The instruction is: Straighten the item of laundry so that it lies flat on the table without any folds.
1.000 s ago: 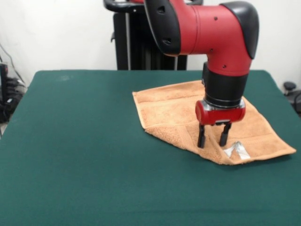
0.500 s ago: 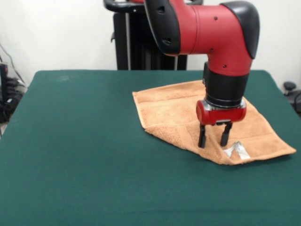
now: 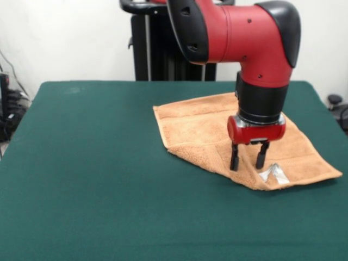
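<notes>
The large rectangular table covered in dark green felt-like cloth (image 3: 109, 179) fills most of the front view. Behind its far edge stands the black pedestal (image 3: 163, 49) against a pale wall.

The red and black robot arm (image 3: 239, 38) comes in from the top of the picture, bends at a bulky red elbow with a black cap, and drops straight down through a black wrist section to a red collar. It hangs upright over the right part of the table.

The small light-orange terry hand towel (image 3: 201, 128) lies on the table's right half, toward the far side, turned so that its corners point outward like a diamond. Most of it is spread flat. Woven border bands run along its far edge and its near right edge. At the nearest corner the cloth is doubled over, and a small white label (image 3: 273, 174) shows there, crumpled.

The black two-fingered gripper (image 3: 248, 162) points straight down, its fingers parted with a clear gap between them and nothing held. Its tips sit at or just above the towel's surface, just left of the label and near the folded corner.
</notes>
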Robot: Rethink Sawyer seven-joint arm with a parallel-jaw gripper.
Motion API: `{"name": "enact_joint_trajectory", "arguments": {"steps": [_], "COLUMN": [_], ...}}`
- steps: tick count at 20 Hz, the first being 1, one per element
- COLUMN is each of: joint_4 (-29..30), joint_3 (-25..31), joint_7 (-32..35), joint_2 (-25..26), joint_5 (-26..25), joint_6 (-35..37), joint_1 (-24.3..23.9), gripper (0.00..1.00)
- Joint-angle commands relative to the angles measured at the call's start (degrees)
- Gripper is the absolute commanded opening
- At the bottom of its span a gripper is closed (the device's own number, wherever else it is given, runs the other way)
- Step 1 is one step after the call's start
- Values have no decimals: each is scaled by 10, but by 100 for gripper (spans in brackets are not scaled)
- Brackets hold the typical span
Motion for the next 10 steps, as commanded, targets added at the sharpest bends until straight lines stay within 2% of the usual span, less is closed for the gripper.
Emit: {"name": "enact_joint_trajectory", "arguments": {"steps": [1,10], "joint_4": [15,29], "joint_3": [62,66], "joint_7": [56,52], "joint_2": [-14,-32], "joint_5": [32,36], "joint_6": [44,57], "joint_1": [7,3], "gripper": [100,100]}}
